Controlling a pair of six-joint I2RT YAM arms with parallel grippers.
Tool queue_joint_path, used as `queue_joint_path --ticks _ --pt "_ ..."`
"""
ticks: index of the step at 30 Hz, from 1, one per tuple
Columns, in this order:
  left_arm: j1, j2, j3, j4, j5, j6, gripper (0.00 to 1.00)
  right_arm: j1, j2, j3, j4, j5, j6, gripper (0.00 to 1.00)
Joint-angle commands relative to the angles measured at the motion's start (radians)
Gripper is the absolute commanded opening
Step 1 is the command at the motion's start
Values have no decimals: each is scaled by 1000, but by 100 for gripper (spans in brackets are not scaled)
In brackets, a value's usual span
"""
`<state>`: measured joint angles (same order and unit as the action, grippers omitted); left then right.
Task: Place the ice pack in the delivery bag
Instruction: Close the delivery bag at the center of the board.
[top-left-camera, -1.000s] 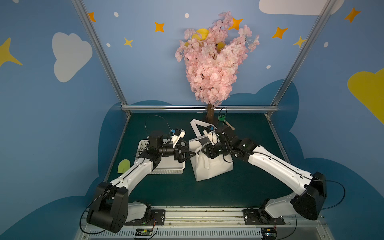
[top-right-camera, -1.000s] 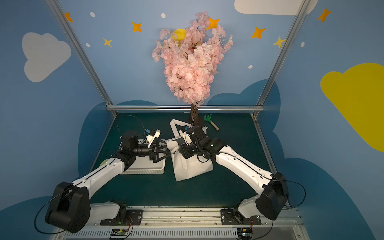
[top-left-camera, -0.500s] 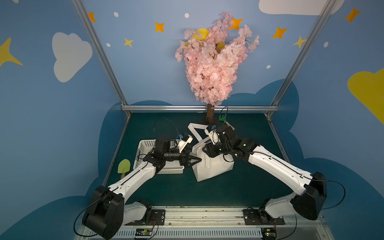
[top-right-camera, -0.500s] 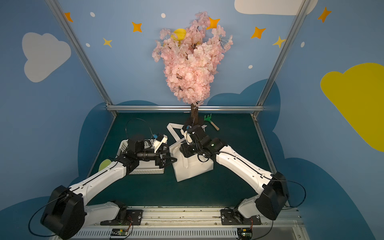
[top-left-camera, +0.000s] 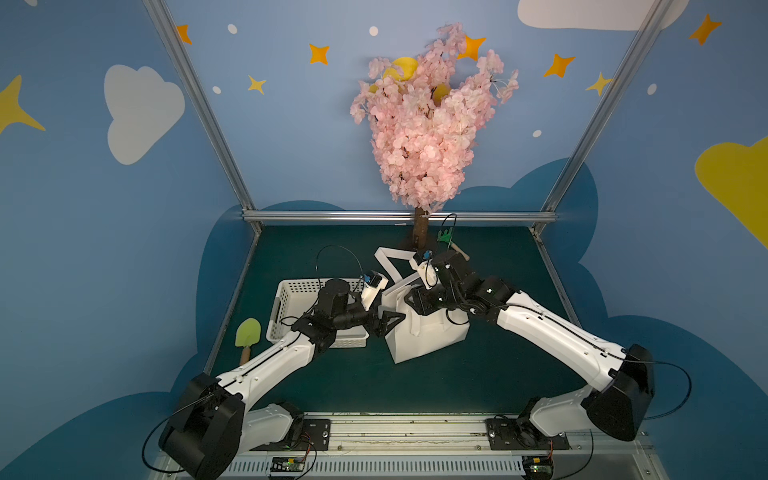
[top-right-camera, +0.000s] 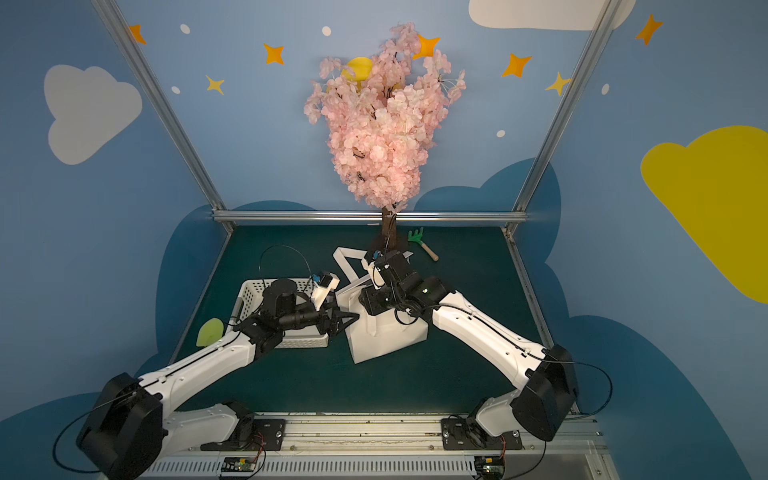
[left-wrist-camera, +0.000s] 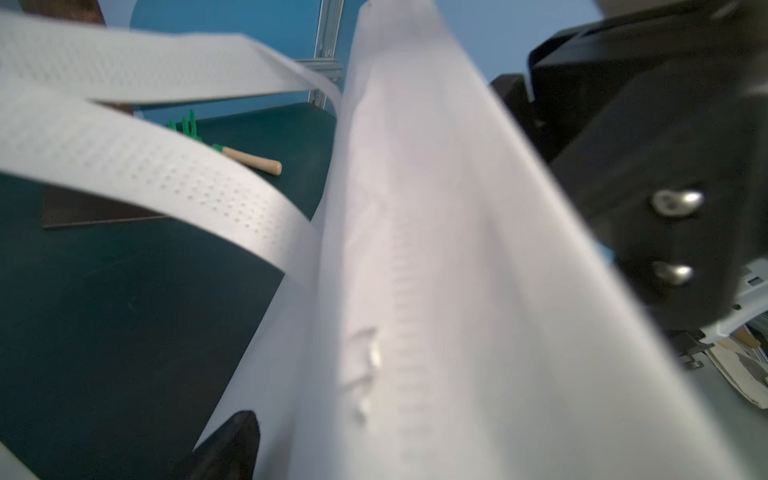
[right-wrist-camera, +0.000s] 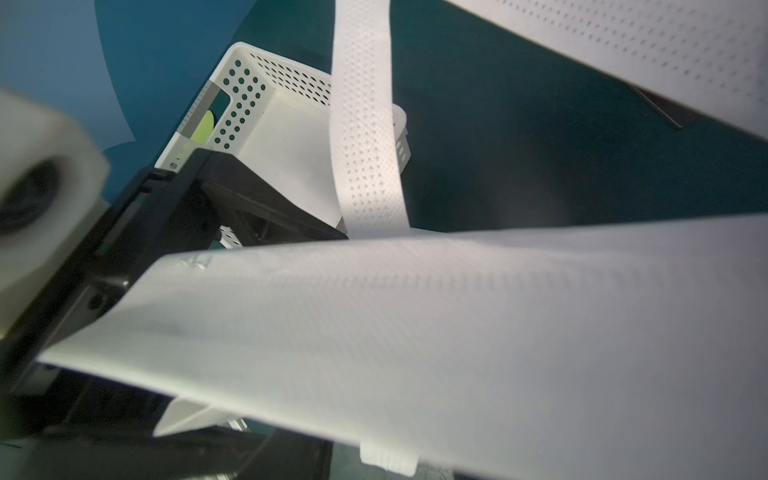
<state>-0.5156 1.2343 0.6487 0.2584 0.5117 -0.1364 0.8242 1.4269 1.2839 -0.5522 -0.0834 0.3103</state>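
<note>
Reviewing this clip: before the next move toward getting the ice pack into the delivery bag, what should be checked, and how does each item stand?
1. Ice pack located: cannot tell; no view shows it.
2. Delivery bag standing on the table: ok.
3. Left tool open at the bag's rim: ok.
4. Right tool grip: cannot tell; bag fabric hides its fingertips.
5. Bag mouth open: cannot tell; fabric fills both wrist views.
6. Rear strap loop lying behind the bag, off the mouth: ok.
</note>
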Motion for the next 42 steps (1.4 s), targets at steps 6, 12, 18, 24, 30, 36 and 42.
queue_joint_path --ticks 6,12,18,24,30,36,42 --pt "-50 56 31 29 -62 -57 81 -4 -49 -36 26 8 3 47" --pt "-50 51 33 25 -70 -56 55 -7 -73 -46 13 4 -13 47" --pt "-49 56 37 22 -65 -45 39 -10 -176 -55 -111 39 -72 52" --pt "-32 44 49 -21 -80 2 37 -20 -425 -179 -189 110 -152 62" --pt "25 40 55 -28 -17 26 35 -74 -658 -299 -163 151 -248 81" --pt "52 49 78 -71 67 70 38 -168 -644 -404 24 39 -349 81" --pt "52 37 80 -106 87 78 35 -315 -530 -448 262 -134 -400 77"
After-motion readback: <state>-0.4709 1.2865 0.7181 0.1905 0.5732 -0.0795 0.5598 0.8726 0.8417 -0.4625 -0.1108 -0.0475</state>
